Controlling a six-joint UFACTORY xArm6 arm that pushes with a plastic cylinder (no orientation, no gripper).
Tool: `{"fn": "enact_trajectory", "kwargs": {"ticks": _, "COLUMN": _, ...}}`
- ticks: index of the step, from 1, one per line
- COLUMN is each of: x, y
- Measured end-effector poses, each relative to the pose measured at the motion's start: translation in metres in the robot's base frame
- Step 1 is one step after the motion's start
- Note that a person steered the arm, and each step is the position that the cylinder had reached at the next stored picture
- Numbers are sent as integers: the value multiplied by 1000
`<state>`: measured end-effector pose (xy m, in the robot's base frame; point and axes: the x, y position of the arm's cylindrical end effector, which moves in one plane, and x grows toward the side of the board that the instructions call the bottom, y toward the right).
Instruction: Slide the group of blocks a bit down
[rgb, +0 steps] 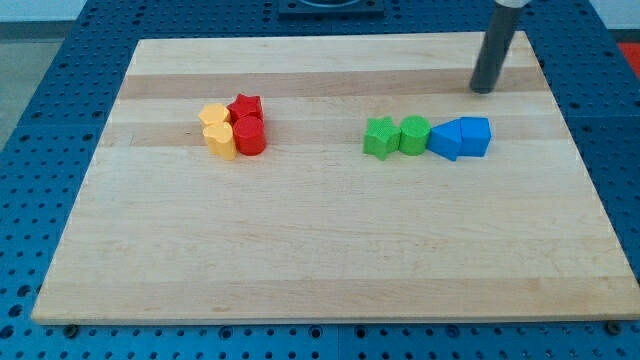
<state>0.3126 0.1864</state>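
My tip rests on the wooden board near its top right corner, above and slightly right of the right-hand group. That group is a row: a green star, a green cylinder, a blue triangular block and a blue cube, all touching. The left-hand group is a tight cluster: a yellow block, a yellow heart-like block, a red star and a red cylinder.
The board lies on a blue perforated table. The board's right edge is close to my tip.
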Motion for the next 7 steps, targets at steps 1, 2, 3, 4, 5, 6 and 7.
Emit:
{"fn": "enact_trajectory", "kwargs": {"ticks": 1, "x": 0, "y": -55}}
{"fn": "enact_trajectory", "kwargs": {"ticks": 2, "x": 0, "y": -111}}
{"fn": "enact_trajectory", "kwargs": {"ticks": 3, "x": 0, "y": -171}}
{"fn": "enact_trajectory", "kwargs": {"ticks": 4, "x": 0, "y": -228}}
{"fn": "enact_trajectory", "kwargs": {"ticks": 5, "x": 0, "y": -260}}
{"fn": "enact_trajectory", "kwargs": {"ticks": 6, "x": 0, "y": -284}}
{"fn": "enact_trajectory", "kwargs": {"ticks": 7, "x": 0, "y": -305}}
